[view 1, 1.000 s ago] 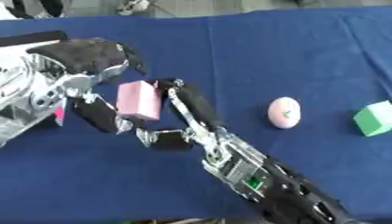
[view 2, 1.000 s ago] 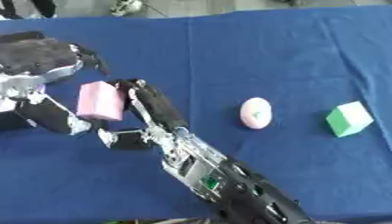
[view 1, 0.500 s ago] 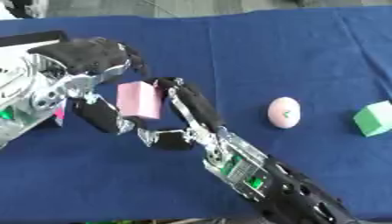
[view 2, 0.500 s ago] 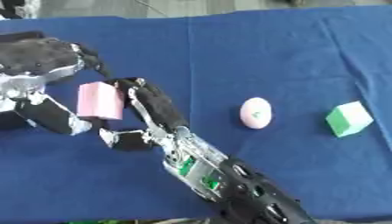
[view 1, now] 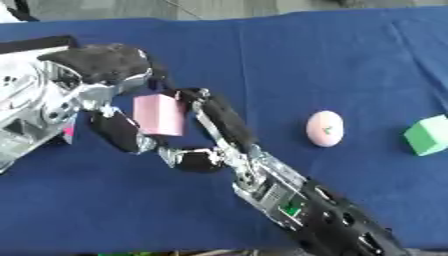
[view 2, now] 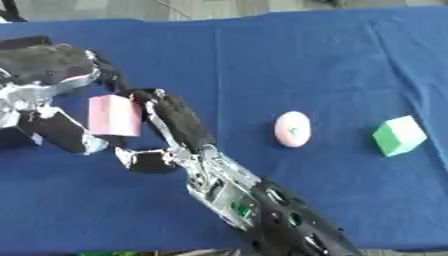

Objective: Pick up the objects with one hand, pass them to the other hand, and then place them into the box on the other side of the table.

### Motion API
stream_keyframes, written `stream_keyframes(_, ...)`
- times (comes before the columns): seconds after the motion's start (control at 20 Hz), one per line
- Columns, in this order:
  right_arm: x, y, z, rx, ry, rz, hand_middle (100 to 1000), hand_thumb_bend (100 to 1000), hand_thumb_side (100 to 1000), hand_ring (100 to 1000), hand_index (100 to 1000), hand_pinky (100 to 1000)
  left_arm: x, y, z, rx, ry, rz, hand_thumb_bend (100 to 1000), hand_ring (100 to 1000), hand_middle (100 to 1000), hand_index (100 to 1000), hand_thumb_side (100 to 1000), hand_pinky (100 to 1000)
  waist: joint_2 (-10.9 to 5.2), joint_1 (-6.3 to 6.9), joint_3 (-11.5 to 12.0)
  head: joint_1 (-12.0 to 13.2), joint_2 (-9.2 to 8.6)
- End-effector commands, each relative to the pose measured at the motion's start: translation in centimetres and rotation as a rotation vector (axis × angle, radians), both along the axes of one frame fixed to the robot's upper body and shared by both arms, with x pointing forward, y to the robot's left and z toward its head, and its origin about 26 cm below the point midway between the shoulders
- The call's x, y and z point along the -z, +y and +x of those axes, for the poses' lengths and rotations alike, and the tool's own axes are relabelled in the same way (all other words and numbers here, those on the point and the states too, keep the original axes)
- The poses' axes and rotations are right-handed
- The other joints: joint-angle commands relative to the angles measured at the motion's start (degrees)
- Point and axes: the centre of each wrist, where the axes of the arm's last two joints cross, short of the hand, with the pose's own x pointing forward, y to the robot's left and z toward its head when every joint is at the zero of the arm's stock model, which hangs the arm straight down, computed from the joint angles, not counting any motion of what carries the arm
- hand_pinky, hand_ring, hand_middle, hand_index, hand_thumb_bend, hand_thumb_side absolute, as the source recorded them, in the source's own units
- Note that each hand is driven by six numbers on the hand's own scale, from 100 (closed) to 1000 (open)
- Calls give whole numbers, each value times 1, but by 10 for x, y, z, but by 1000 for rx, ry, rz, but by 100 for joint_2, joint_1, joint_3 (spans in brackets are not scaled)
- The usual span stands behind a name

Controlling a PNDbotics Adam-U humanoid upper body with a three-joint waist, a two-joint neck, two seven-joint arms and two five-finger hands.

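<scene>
Left eye view, block: pink, clasped between both hands near the table's left edge.
Left hand: curled on block.
Right hand: curled on block.

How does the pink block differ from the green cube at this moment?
The pink block is a chunky, cube-like block held off the cloth between the left hand and the right hand; the green cube sits alone on the blue table at the right edge, untouched. Both are plain, box-shaped solids.
</scene>
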Motion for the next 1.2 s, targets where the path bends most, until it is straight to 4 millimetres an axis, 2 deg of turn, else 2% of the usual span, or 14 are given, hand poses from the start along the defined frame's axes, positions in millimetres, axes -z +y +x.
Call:
stream_keyframes(0.05,-7,4,-2,-19,-13,4,493,100,148,522,626,769,-14,3,-6,-184,112,-9,364,713,617,718,279,756,-128,-1,14,-12,-44)
stream_keyframes(0.3,-6,4,-1,-8,59,25,493,100,193,517,628,767,-19,5,-15,-162,40,7,418,705,611,713,282,753,-127,-10,28,-26,-94)
stream_keyframes(0.6,-7,3,-1,-2,92,50,491,100,205,514,626,765,-22,7,-18,-164,1,8,445,707,613,717,282,755,-118,-14,44,-40,-116)
stream_keyframes(1.2,-6,3,-1,0,80,55,490,100,188,514,625,766,-18,5,-13,-170,54,-4,441,715,628,734,301,753,-107,-12,35,-44,-133)
